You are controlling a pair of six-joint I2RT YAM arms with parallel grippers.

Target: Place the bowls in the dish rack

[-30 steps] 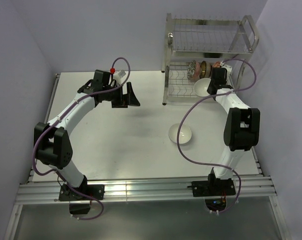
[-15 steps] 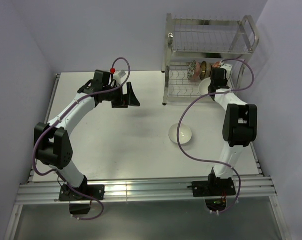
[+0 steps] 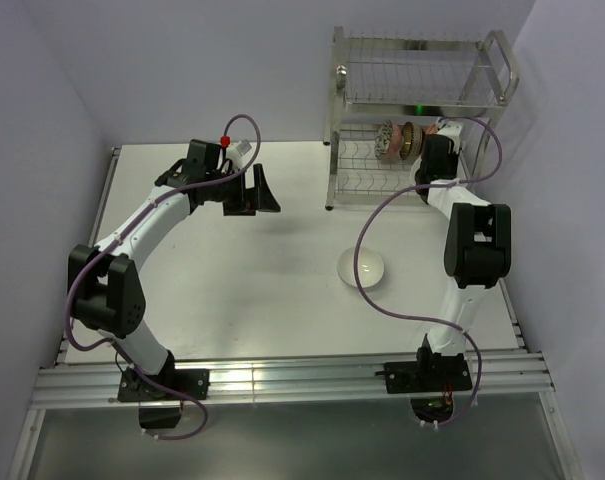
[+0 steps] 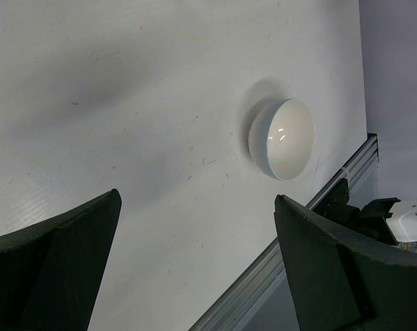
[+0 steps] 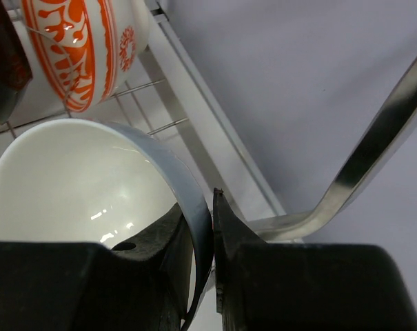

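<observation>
The silver two-tier dish rack (image 3: 334,120) stands at the back right. Its lower tier holds a grey-white patterned bowl (image 3: 388,141), a dark brown bowl (image 3: 410,138) and an orange-red patterned bowl (image 3: 445,127), all on edge. My right gripper (image 3: 429,162) reaches into that tier. In the right wrist view it (image 5: 213,207) is shut on the rim of a plain white bowl (image 5: 77,186), next to the orange-red bowl (image 5: 77,41). A second white bowl (image 3: 363,268) sits on the table. My left gripper (image 3: 266,190) is open and empty, hovering far left of it (image 4: 284,138).
The rack's tubular frame (image 5: 373,152) runs close to the right of my right fingers. The purple wall stands right behind the rack. The table's metal front rail (image 4: 291,241) shows in the left wrist view.
My right gripper has pushed deeper into the rack's lower tier with the white bowl, which is now hidden under the arm in the top view. The left arm has not moved.
</observation>
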